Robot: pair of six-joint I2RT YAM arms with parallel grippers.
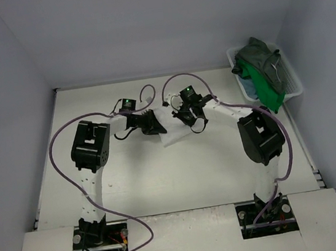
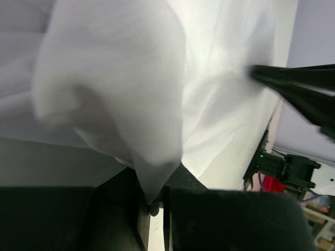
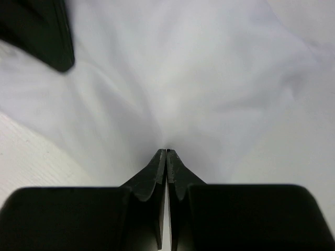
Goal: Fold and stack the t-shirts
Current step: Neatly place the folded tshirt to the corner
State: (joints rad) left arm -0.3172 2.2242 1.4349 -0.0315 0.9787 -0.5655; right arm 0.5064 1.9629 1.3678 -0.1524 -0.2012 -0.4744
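We hold the soft white cloth t-shirt at the middle of the pale table, left gripper and right gripper each clamped on its fabric. We should part them evenly, keeping it taut.

Reaching forward from the two bases with elbows raised and wrists turned inward, close together at mid-table. Pinched tight at the left gripper on a fold of the white t-shirt. Likewise closed at the right gripper, fingertips pressed flat together on the same cloth.
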